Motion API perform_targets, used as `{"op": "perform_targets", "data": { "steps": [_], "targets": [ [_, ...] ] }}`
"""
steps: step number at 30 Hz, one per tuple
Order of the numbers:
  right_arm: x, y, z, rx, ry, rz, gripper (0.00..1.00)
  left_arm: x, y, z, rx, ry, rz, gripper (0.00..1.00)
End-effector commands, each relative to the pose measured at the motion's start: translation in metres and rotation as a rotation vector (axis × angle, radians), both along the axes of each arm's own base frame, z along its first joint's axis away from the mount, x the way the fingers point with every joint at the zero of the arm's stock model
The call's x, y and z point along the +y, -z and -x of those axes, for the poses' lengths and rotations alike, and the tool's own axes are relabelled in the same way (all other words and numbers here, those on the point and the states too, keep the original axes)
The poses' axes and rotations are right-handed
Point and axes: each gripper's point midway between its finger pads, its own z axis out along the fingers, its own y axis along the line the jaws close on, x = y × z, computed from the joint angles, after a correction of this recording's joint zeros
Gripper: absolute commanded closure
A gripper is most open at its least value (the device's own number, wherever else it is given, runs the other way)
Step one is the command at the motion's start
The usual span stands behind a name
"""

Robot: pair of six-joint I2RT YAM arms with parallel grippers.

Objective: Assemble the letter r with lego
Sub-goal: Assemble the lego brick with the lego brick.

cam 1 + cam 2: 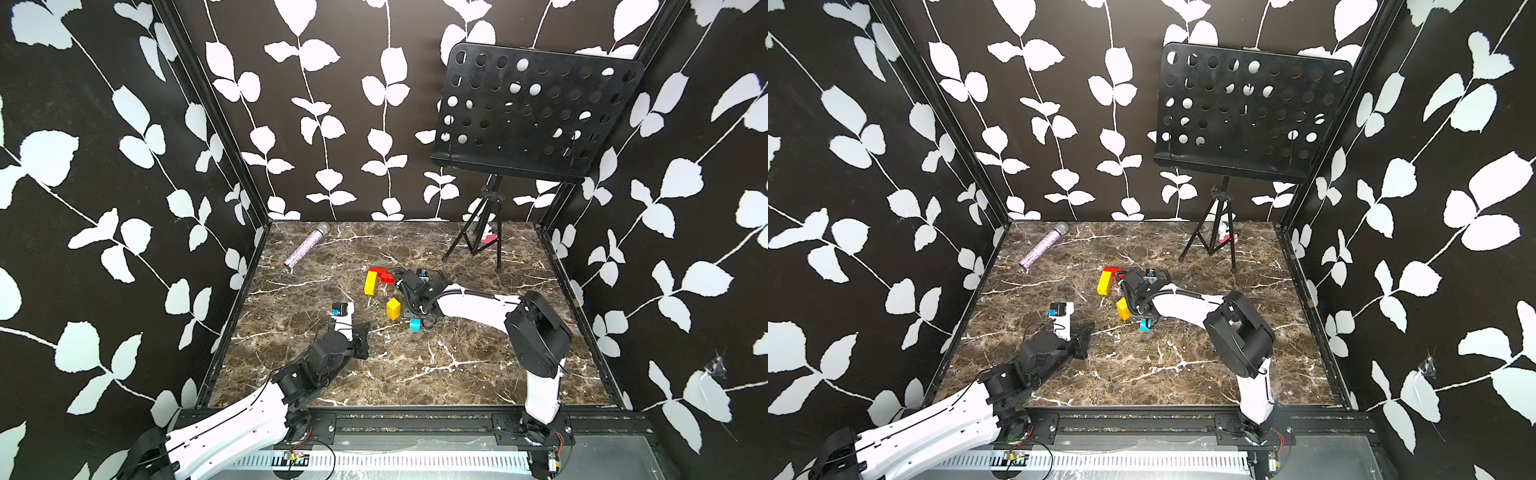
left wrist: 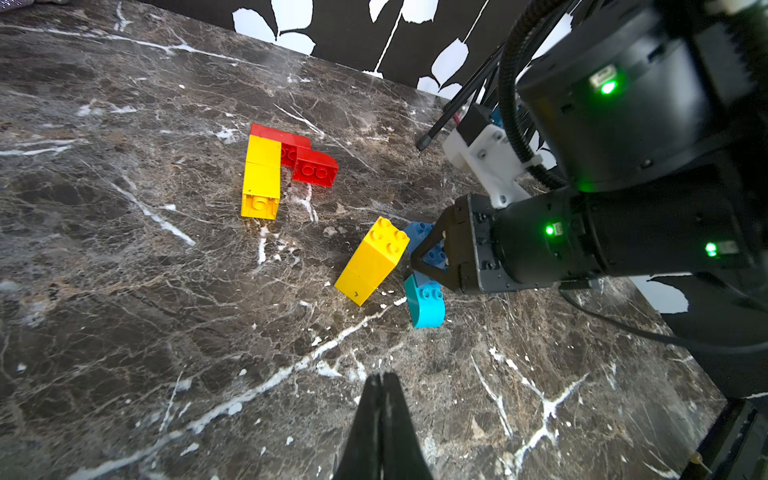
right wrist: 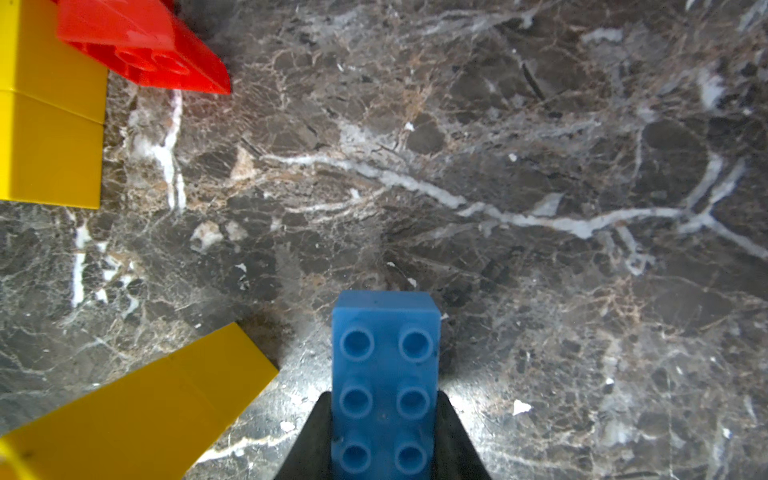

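Yellow-and-red partial r point(image 2: 266, 174) joined at centre; we log blue brick point(image 3: 384, 353) pinched in right gripper point(image 3: 384, 401), left gripper point(image 2: 382, 379) closed empty, yellow stack point(image 2: 370, 262) and teal brick point(image 2: 426, 307) unplaced.

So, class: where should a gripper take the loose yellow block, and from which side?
Pinch two opposite flat walls of the yellow block near its mid seam, coming down from above: it seems to stand studs-up, its walls smooth and parallel. Keep to the side away from the right gripper, which holds the blue brick close by.
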Motion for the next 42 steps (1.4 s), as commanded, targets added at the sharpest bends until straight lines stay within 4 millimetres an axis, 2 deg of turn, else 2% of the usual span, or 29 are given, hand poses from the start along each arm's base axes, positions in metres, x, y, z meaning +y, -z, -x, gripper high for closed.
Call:
{"op": "perform_targets", "data": {
  "steps": [1,13,32,39,42],
  "targets": [
    [-0.040,0.087,0.076,0.351,-0.015,0.170,1.00,0.010,0.010,0.002,0.017,-0.026,-0.017,0.98],
    [-0.063,0.093,0.091,0.389,-0.067,0.297,1.00,0.018,0.011,0.005,0.012,-0.054,0.012,0.99],
    [-0.060,0.117,0.113,0.501,-0.127,0.345,1.00,0.021,0.013,0.004,0.016,-0.067,0.010,0.99],
    [-0.065,0.104,0.110,0.451,-0.111,0.340,1.00,0.021,0.012,0.004,0.017,-0.071,0.013,0.99],
    [-0.065,0.105,0.113,0.461,-0.111,0.334,1.00,0.021,0.012,0.004,0.017,-0.071,0.014,1.00]
  ]
}}
